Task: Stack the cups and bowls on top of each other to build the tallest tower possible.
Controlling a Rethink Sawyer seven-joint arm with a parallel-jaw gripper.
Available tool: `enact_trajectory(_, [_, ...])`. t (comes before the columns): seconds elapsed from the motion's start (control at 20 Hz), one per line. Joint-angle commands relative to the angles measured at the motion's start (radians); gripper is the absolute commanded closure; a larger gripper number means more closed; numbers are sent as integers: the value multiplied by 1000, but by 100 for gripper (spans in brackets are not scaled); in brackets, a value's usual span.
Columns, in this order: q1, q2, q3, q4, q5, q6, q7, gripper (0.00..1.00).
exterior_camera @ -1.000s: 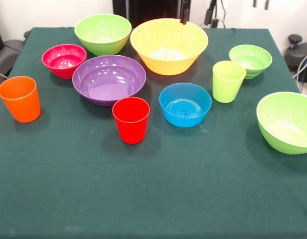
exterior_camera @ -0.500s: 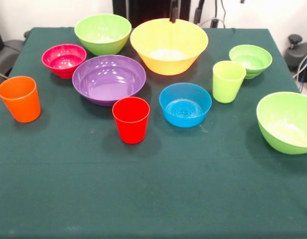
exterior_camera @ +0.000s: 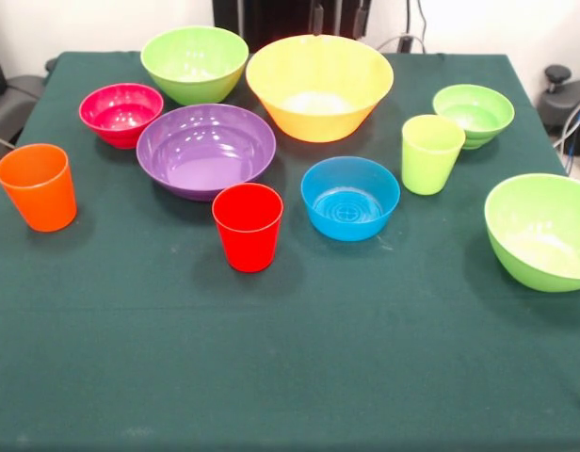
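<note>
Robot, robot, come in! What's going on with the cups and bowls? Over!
Gripper up behind the yellow bowl, holding nothing. All cups and bowls apart on the table, nothing stacked. Nothing in the way.

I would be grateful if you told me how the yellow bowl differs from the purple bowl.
The yellow bowl is taller and deeper, with steep sides; the purple bowl is lower and shallower. The yellow bowl stands nearer the table's far edge, the purple bowl closer to the middle. Both are round, glossy, upright and empty.

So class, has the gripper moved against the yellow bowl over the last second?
Yes. The gripper has shifted left along the yellow bowl's far rim and drawn upward.
</note>
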Motion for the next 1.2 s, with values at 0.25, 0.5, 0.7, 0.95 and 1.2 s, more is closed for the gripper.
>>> enact_trajectory(0.25, [-20,16,102,94,-62,-67,108,0])
enact_trajectory(0.5, [-10,20,96,74,-57,-47,104,0])
enact_trajectory(0.7, [-24,26,109,62,-51,-35,97,0])
enact_trajectory(0.95, [-42,35,128,34,-43,2,75,0])
enact_trajectory(1.2, [-47,42,130,13,-48,7,70,0])
